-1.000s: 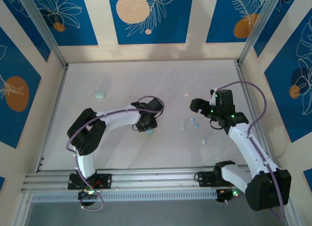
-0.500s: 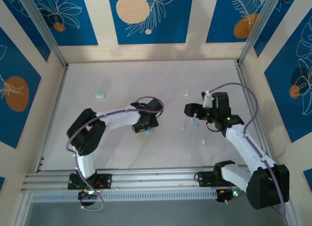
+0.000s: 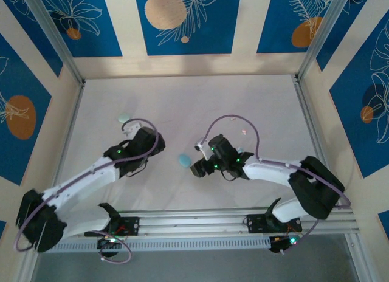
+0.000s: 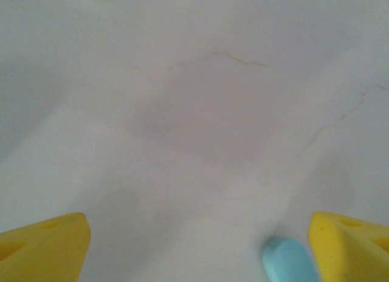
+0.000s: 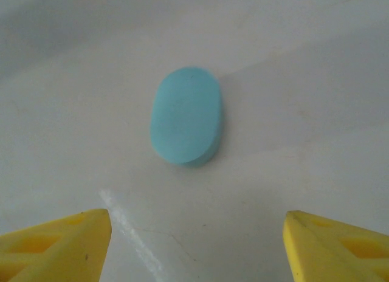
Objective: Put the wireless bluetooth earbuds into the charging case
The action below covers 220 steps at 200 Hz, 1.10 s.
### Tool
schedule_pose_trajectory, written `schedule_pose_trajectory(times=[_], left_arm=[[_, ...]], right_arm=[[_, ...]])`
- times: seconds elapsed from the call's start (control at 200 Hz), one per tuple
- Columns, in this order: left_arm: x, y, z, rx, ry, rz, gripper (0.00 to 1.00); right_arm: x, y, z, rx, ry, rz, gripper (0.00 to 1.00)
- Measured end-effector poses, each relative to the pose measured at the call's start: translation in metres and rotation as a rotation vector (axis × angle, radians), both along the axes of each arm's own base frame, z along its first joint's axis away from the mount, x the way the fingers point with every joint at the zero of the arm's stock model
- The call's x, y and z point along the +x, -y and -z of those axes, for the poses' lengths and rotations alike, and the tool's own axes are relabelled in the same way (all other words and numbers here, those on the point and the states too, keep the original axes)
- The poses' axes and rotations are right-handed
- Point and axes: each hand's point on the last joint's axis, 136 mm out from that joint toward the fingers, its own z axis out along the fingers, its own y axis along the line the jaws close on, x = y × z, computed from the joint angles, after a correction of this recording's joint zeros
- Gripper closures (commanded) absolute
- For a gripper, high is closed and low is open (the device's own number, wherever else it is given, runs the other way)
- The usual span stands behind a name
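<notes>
Just ahead of the right gripper [image 5: 197, 218], flat on the table [image 3: 200, 99], sits the pale blue charging case [image 5: 185, 115]. Its lid is shut and its long axis points away from the fingers. The jaws are spread wide with nothing in them. How would you go in? — benchrat

Looks to me like it's lining up a grab on the case, nothing more yet. I'd push forward until the case is properly between the pads, then close across the narrow sides, low down, so the lid seam is left free. It's a smooth pebble, so an off-centre pinch will probably squirt it out. — kiwi_arm

And the left gripper [image 4: 199, 227]? It's wide open too, and empty. In the left wrist view the same case lies just beside the finger [image 4: 346, 245] on the right of the picture. — benchrat

Handy, that's near enough to flip the lid while the right one holds. Earbuds come after. I can pick out two pinkish-white earbuds [image 3: 244, 132] on the table beyond the right arm, well apart from the case. They're tiny, so grip each dead centre. I'd leave the mint case [image 3: 124, 119], it's way off on the left. — kiwi_arm
</notes>
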Motion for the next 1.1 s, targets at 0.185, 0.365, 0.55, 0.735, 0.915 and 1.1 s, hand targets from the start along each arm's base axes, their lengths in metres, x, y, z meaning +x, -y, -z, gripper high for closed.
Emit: schedule_pose_trajectory(times=[0.185,0.365,0.55,0.735,0.915,1.1], left_arm=[[-0.01,-0.032,-0.009,-0.018,0.108,-0.018,0.07],[-0.009,-0.04,-0.013,-0.015,0.133,-0.017,0.07],[-0.009,-0.033,-0.008,-0.01,0.111,0.031,0.07],[-0.008,-0.027,-0.001,0.0,0.084,0.073,0.07],[-0.007,-0.022,0.003,0.004,0.069,0.106,0.08],[-0.007,-0.017,0.011,0.008,0.031,0.148,0.11]], right_arm=[[-0.003,-0.016,0.019,-0.044,0.046,-0.124,0.23],[0.003,-0.03,0.02,-0.032,0.088,-0.173,0.22],[0.012,-0.039,0.028,-0.039,0.107,-0.192,0.25],[0.018,-0.043,0.037,-0.043,0.112,-0.196,0.3],[0.027,-0.051,0.04,-0.037,0.141,-0.21,0.4],[0.029,-0.053,0.039,-0.032,0.17,-0.247,0.61]])
